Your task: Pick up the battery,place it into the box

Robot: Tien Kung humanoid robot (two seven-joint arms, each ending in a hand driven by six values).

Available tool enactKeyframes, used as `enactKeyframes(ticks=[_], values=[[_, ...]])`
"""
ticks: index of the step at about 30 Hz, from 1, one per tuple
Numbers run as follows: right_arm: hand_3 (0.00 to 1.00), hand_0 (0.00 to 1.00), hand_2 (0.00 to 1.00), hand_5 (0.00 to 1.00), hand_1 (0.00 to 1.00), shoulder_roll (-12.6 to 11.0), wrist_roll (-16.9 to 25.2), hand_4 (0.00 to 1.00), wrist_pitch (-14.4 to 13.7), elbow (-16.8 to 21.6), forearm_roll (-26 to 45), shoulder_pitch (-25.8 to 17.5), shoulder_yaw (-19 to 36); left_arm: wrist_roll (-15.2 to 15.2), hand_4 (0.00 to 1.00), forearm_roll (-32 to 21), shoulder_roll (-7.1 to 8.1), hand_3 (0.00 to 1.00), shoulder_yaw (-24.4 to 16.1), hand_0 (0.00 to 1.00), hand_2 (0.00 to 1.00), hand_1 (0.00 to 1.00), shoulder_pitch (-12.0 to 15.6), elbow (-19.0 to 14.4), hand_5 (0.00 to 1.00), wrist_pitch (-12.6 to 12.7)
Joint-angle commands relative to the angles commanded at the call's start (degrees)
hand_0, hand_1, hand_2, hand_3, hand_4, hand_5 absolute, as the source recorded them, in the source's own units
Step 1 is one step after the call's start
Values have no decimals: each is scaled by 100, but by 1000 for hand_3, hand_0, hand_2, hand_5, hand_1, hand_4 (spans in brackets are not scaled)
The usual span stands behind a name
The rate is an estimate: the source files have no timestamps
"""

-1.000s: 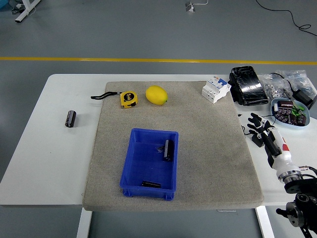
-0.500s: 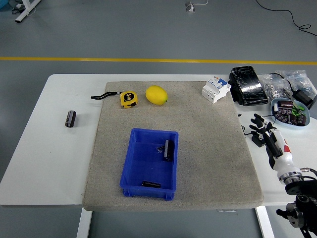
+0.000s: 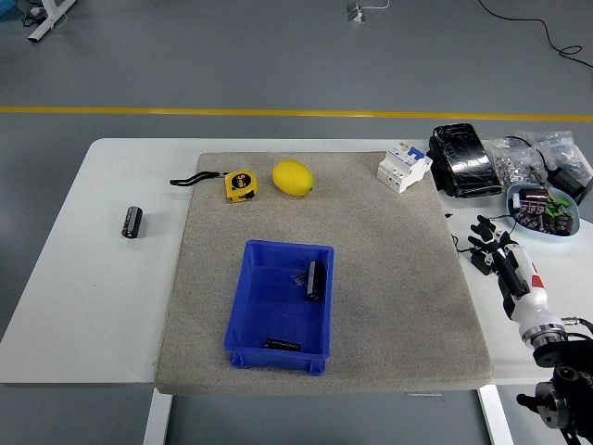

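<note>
On the far left of the white worktop (image 3: pixel 93 306), well apart from everything else and off the mat, a dark cylindrical battery (image 3: pixel 133 222) lies alone on the bare surface. To its right the grey mat (image 3: pixel 389 278) begins; at its far edge sit a yellow tape measure (image 3: pixel 240 184) with its black strap trailing left, and just right of that a lemon (image 3: pixel 293 177). Nearer on the mat stands the blue box (image 3: pixel 280 305), and two dark pieces show inside it: one against its right wall, one flat by its near wall. They look like batteries, though that is a judgement from shape alone.

Further right, at the mat's far right corner, is a white breaker block (image 3: pixel 404 166), then a black case (image 3: pixel 463 158) and a bowl of small parts (image 3: pixel 542 208) on the bare worktop.

At the right edge the right hand (image 3: pixel 496 246) hovers low beside the mat, its fingers (image 3: pixel 479 229) spread and holding nothing. No left arm shows.

The step in hand looks like the interval between placings: the hand is empty and away from the box. If the lone battery is next, it lies clear across the worktop from this hand, so the move calls for a long reach over the mat and box, or for the other arm.
</note>
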Motion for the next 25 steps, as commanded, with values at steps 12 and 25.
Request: enactKeyframes(ticks=[12,25], values=[[925,882,890,836,856,3,12,998,-8,-10,62,-2,115,-29,657,-50,1,623,44,725,701,669,-34,0,638,-7],[925,881,890,836,856,9,13,998,0,-15,95,-8,141,-30,659,-61,-5,624,47,725,701,669,-30,3,638,-7]])
